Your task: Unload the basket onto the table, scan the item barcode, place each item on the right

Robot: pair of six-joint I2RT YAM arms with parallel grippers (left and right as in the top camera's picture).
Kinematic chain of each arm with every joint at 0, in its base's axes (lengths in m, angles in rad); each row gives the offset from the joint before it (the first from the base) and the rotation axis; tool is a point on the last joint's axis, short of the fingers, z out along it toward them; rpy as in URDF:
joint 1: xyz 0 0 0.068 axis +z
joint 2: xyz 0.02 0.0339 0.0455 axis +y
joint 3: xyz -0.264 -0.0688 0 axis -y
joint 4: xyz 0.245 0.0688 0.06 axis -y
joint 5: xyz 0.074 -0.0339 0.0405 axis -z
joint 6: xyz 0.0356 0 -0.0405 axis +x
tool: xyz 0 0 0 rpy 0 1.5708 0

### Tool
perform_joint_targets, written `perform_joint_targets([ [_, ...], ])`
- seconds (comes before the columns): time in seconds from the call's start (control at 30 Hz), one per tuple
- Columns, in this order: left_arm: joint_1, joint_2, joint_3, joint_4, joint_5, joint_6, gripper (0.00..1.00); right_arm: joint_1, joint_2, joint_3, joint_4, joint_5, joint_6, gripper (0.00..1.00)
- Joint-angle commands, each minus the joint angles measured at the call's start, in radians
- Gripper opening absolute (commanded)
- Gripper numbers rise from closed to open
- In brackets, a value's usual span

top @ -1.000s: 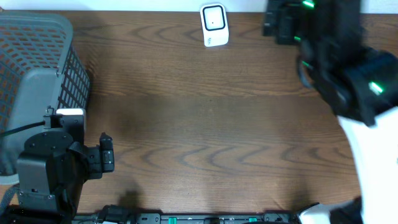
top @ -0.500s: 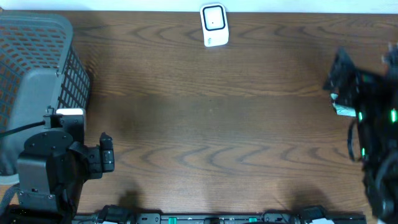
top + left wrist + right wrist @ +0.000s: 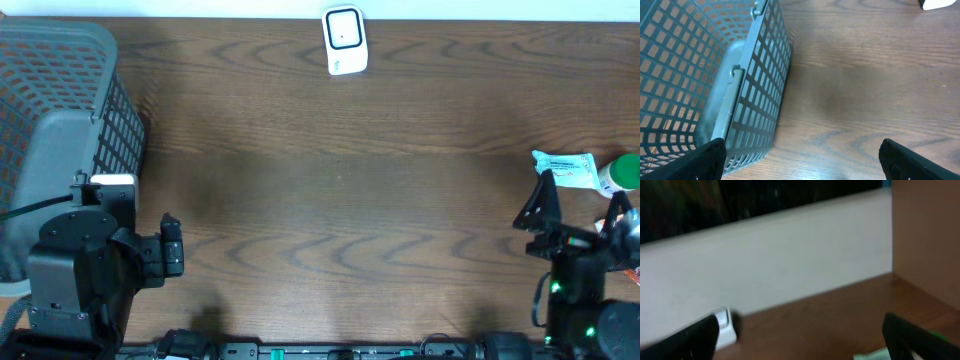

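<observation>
My right gripper [image 3: 580, 208] stood fully spread and empty, fingers pointing toward the item [image 3: 565, 168]. This was a white packet next to a small white bottle with a green cap [image 3: 625, 172], lying at the right edge of the table [image 3: 330, 200], just beyond my fingertips. My left gripper [image 3: 805, 157] was likewise spread and empty, beside the mesh basket [image 3: 60, 120]. The scanner [image 3: 345, 42] stood well apart, at the far edge.

Hazards, as I judged them:
- The packet appeared thin and low, so a shallow descent would close on air and a deep one would jam my fingers on the wood.
- A nudge could slide it off the edge.
- I could not see its barcode, and gripped label-down it would miss the scanner.
</observation>
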Motion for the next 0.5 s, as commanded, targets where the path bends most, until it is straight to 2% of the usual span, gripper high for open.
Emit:
perform_joint_targets([
  [0.0, 0.004, 0.0, 0.001, -0.002, -0.006, -0.005, 0.98, -0.024, -0.135, -0.155, 0.103, -0.026, -0.037, 0.99],
  [0.2, 0.004, 0.0, 0.001, -0.002, -0.006, -0.005, 0.98, -0.037, -0.293, -0.383, 0.251, -0.042, -0.047, 0.99],
  [0.47, 0.004, 0.0, 0.001, -0.002, -0.006, -0.005, 0.98, -0.042, -0.291, -0.533, 0.288, -0.034, -0.047, 0.99],
])
